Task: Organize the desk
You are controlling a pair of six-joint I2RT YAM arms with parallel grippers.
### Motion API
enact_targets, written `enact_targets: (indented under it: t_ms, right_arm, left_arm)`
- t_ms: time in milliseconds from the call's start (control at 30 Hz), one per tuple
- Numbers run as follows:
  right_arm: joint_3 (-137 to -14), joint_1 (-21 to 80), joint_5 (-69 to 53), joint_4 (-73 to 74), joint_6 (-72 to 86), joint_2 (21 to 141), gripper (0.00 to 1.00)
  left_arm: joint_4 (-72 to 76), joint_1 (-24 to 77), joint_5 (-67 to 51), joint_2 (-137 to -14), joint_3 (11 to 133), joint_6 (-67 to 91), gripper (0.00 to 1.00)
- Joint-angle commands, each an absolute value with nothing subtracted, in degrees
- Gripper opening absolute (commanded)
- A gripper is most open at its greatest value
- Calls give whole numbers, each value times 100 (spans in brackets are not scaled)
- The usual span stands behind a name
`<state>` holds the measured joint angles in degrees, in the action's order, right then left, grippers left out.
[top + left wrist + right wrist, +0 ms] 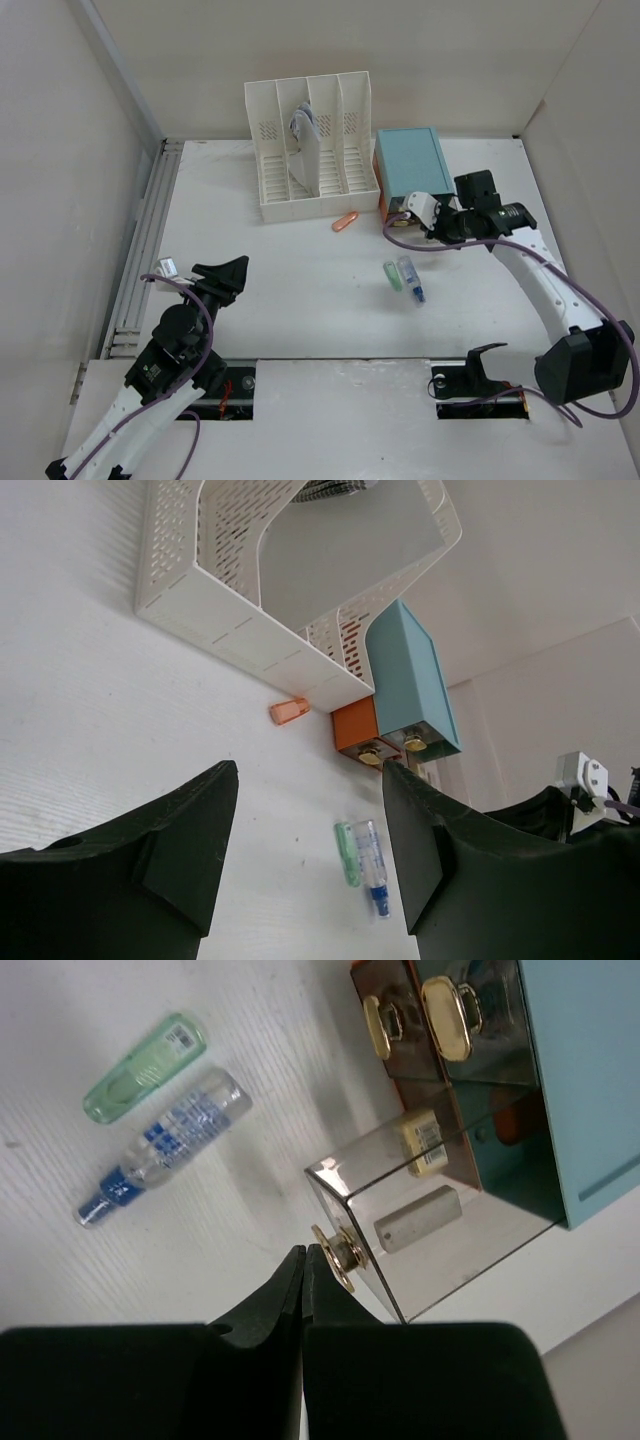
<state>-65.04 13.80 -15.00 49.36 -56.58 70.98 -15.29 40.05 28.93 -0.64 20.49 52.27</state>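
The desk [300, 300] was matte white and finely grained. The file rack [275, 205] was perforated white plastic. The drawer [440, 1230] was glossy, smoky translucent plastic; its handle [347, 1250] was polished gold-coloured metal. The green bottle [145, 1068] and the clear bottle [165, 1150] were glossy plastic.

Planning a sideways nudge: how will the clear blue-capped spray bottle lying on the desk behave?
The clear spray bottle looks cylindrical and lies on its side, so it would probably roll. The green bottle lies right beside it and would likely get bumped. Its glossy surface may be slippery.
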Motion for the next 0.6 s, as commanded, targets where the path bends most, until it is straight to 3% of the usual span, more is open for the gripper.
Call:
enact_targets:
  t_ms: [0, 233, 567]
  right_arm:
    - [-6548, 1205, -1116, 4957, -5941, 7250, 0]
    - [-6917, 976, -1143, 4449, -5625, 8454, 0]
    - [-6926, 976, -545, 2858, -4992, 8789, 0]
  left_arm:
    - [-1424, 4017, 2953, 264, 2127, 5115, 56]
    - [-1371, 4017, 2900, 264, 2127, 5115, 56]
    - [-1424, 4017, 2900, 264, 2127, 5168, 56]
